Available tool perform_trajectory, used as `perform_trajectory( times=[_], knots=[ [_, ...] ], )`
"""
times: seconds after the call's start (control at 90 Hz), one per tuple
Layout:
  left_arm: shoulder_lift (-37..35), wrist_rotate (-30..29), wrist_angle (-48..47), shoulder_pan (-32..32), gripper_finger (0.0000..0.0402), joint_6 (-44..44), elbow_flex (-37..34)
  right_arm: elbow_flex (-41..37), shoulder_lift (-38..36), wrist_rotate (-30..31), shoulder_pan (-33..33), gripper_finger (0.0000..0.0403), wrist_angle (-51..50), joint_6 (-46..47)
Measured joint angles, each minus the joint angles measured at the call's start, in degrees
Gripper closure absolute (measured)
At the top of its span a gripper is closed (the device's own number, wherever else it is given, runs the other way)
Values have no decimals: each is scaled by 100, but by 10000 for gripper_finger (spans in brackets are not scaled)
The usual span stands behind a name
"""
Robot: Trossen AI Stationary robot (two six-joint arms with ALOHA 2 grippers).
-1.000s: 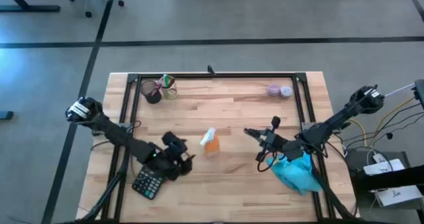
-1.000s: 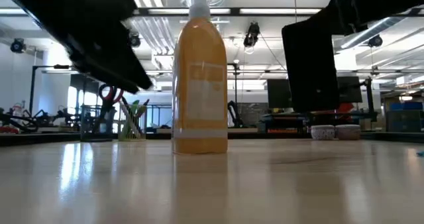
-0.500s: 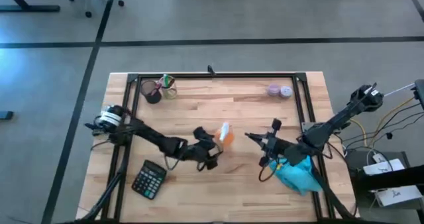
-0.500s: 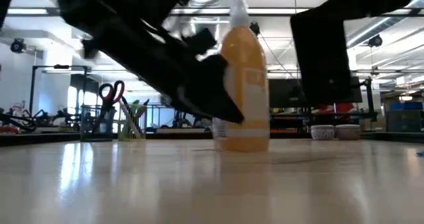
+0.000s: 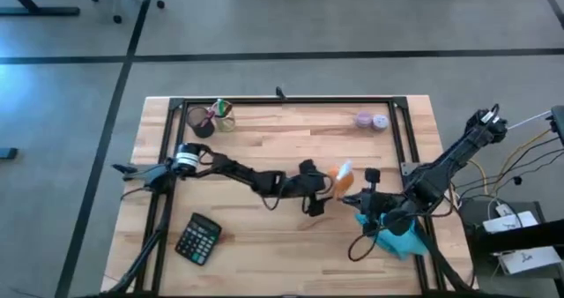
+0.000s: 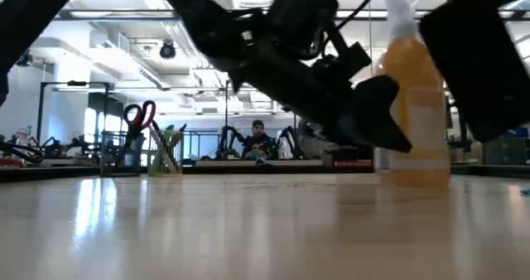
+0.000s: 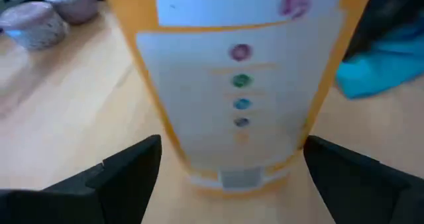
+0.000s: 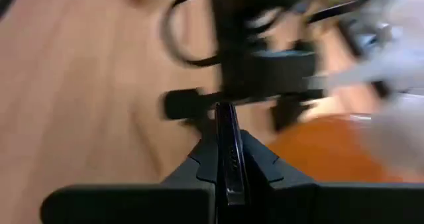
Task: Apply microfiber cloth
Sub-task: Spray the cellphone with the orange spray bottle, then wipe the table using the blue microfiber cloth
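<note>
Wooden table (image 5: 264,245) with a dark frame around its working area. The left arm reaches across it toward the centre-right, its left gripper (image 5: 319,192) right up against the orange bottle (image 5: 342,180); in the left wrist view the two dark fingers (image 7: 126,174) are closed on the bottle's sides, holding it. The bottle stands upright in the low view — white top uppermost.

The right gripper (image 5: 366,201) sits just beside the bottle on its other side, fingers closed together with nothing between them. The microfiber cloth (image 5: 397,239) lies crumpled near the table's front right corner, partly under the right arm, neither gripper holding it.

A black calculator (image 5: 196,239) lies at the front left, well apart from both grippers. A dark cup (image 5: 201,122) with scissors stands near the rear left — two small round containers (image 5: 372,120) near the rear right.
</note>
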Motion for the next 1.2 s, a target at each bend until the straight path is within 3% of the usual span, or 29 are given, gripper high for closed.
perform_trajectory(
  times=[0.156,0.311,0.467,0.656,0.833,0.956,1.2],
  knots=[
    [-183,-204,-666,191,53,-60,48,1,0,-143,82,396,-881,900],
    [-467,-222,-1501,147,53,-172,48,94,2,-954,78,396,-1863,1891],
    [-582,336,-1700,-177,53,-182,46,751,2,-1596,80,396,-2626,2254],
    [-583,440,-1900,-543,53,-49,46,1586,131,-2542,-88,396,-3229,2864],
    [-583,421,-2199,-792,53,-54,46,1405,423,-3492,-82,396,-3243,4110],
    [-599,408,-2583,-904,53,-60,43,942,730,-3537,-94,396,-3025,4571],
    [-757,112,-3441,-1076,53,-402,43,299,1662,-3816,-353,396,-1963,4431]
  ],
)
